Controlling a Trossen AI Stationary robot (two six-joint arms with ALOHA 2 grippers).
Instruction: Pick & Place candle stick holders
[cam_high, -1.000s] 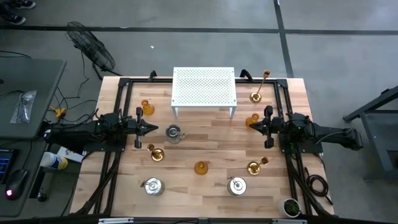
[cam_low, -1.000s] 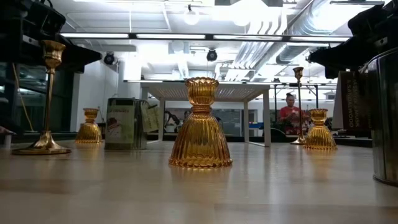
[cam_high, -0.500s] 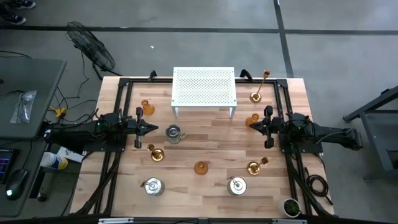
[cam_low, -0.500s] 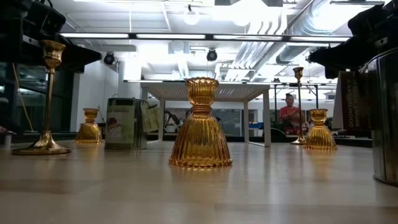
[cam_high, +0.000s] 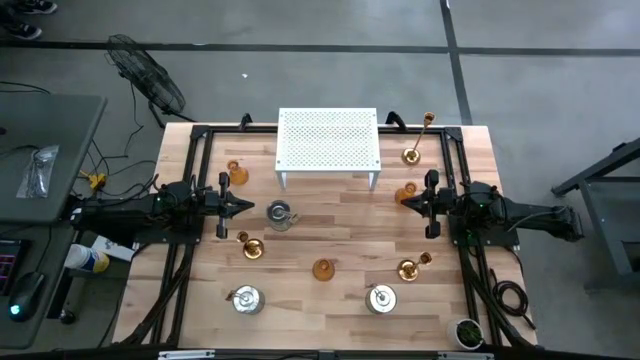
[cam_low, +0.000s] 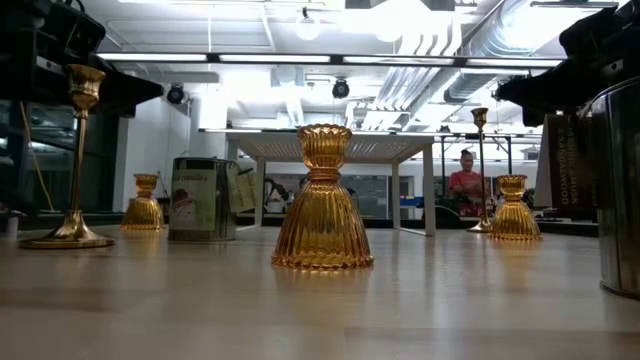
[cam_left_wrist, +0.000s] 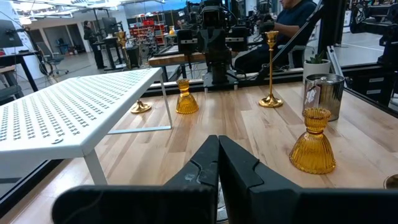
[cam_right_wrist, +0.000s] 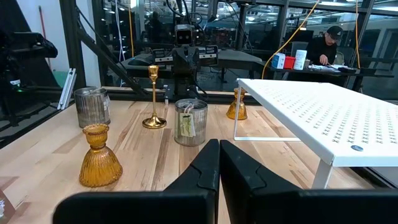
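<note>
Nothing has been picked up yet, as far as I can judge: all nine holders stand scattered on the pale wooden surface (cam_high: 330, 235) and the white perforated metal rack (cam_high: 328, 140) at the far edge carries nothing on top. The left gripper (cam_high: 247, 206) is held level well above the table at its own side with its dark fingers (cam_left_wrist: 211, 163) pressed together and empty, and the right gripper (cam_high: 403, 199) mirrors it opposite, its fingers (cam_right_wrist: 214, 163) also closed on nothing. Just ahead of the left fingertips stands a squat silvery round pot with a paper tag (cam_high: 280, 213); a slender gold candlestick on a round base (cam_high: 249, 246) sits just beside those fingers toward the near edge, and a small amber-orange ribbed cup (cam_high: 236, 174) stands near them on the far side. Below and near the right fingertips is a second amber cup (cam_high: 405, 193), with a tall gold candlestick (cam_high: 414, 151) beyond it beside the rack and a shorter gold candlestick (cam_high: 411, 267) on the near side. Roughly midway between the two sets of fingers, toward the near edge, is the third amber cup (cam_high: 322, 269), and two more silvery pots (cam_high: 245, 298) (cam_high: 381, 298) stand farthest from both. So the whole job seems left to do: each holder has to be grasped and set down in its place.
</note>
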